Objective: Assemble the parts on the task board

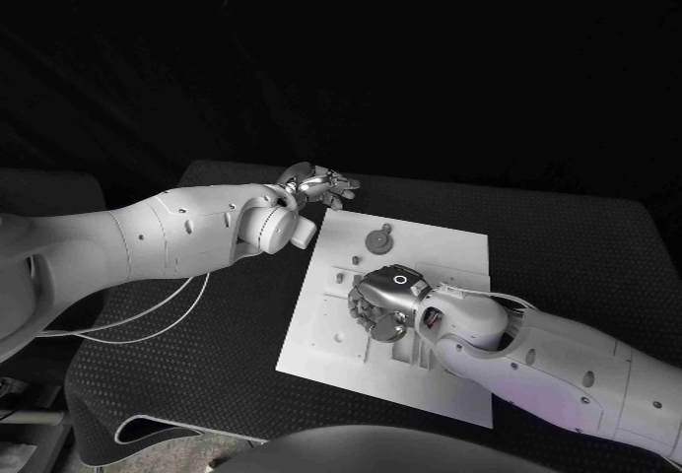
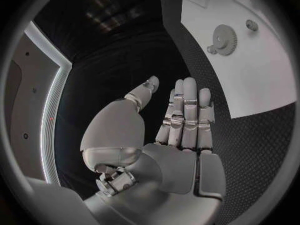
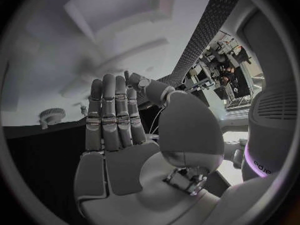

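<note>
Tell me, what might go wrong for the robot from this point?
The right hand hangs low over the task board, hiding the parts beneath from the head camera, so it could knock them unseen. The left hand hovers off the board's far corner, holding nothing; swinging in, it might bump the gear.

Showing two smooth white hard-shell arms, the left arm (image 1: 157, 236) and the right arm (image 1: 569, 370), dotted with small dark screws. Ending in a silver segmented metal left hand (image 1: 320, 184) and right hand (image 1: 386, 301). Trailing thin white cables (image 1: 142, 320) beneath the left one. Bearing a small ring mark on the right wrist's rounded cap.
</note>
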